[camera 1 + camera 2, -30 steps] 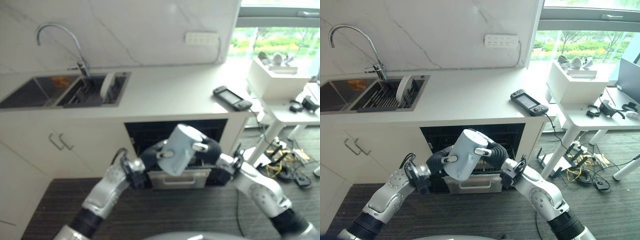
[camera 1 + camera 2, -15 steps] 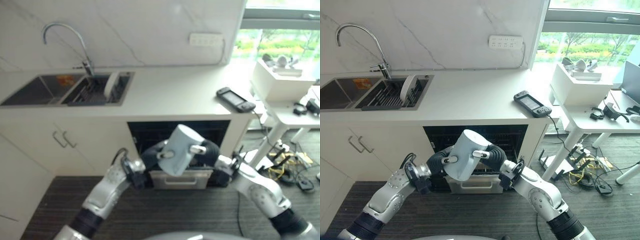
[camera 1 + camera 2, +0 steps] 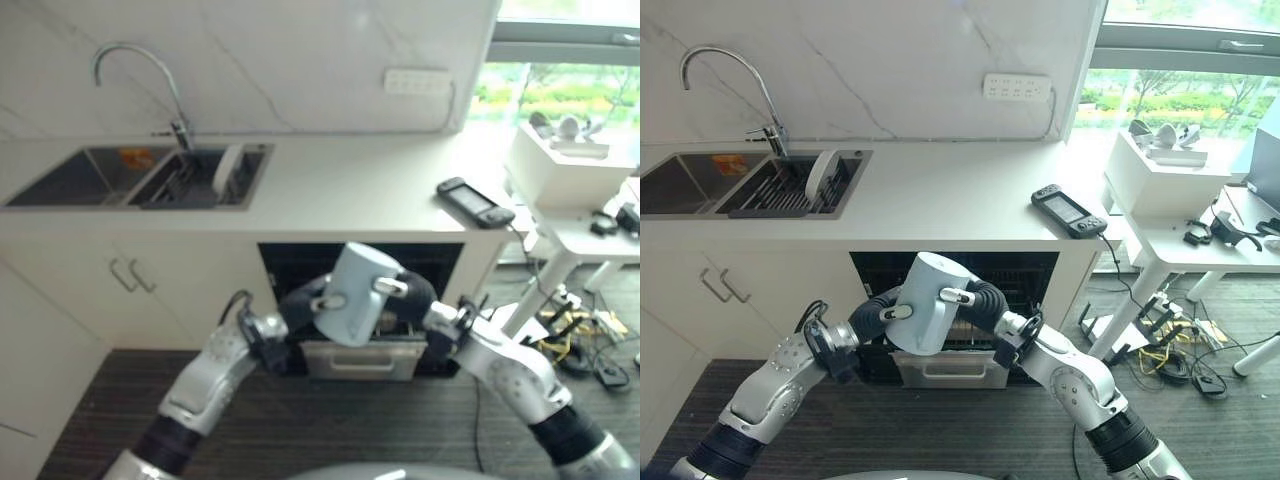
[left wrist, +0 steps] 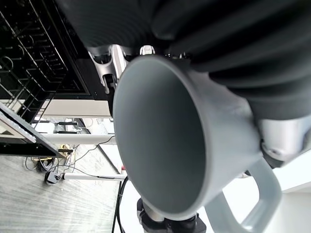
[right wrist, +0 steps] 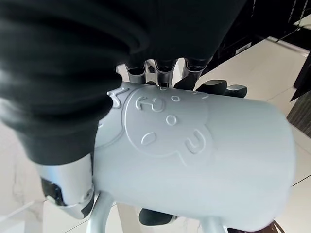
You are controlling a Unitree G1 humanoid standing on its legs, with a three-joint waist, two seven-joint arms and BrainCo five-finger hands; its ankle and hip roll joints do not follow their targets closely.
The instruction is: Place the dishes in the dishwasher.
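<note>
Mug: I have a pale grey mug (image 3: 926, 304) held up in front of the open dishwasher (image 3: 1020, 275), below the edge of the bench (image 3: 940, 205).
Left hand: my left hand (image 3: 887, 314) is on the mug's left side, its fingers curled against the wall; I count it as gripping the mug.
Right hand: my right hand (image 3: 962, 297) comes in from the other side, fingers wrapped onto the mug, so both hands clamp it between them.
Markings: the right wrist view shows a raised, embossed roundel on the mug's wall; I cannot read any writing in it.
Axis: the long axis is tilted, closed base up and away toward the bench, open mouth down and toward me; the left wrist view looks straight into the mouth, handle (image 4: 252, 204) at the side.
Rack: the dishwasher's wire rack (image 4: 34, 68) sits dark behind the mug.
Sink: a plate (image 3: 820, 172) stands on edge in the sink (image 3: 700, 190).
Bench extras: a dark handheld device (image 3: 1070, 211) lies near the bench's right end.
</note>
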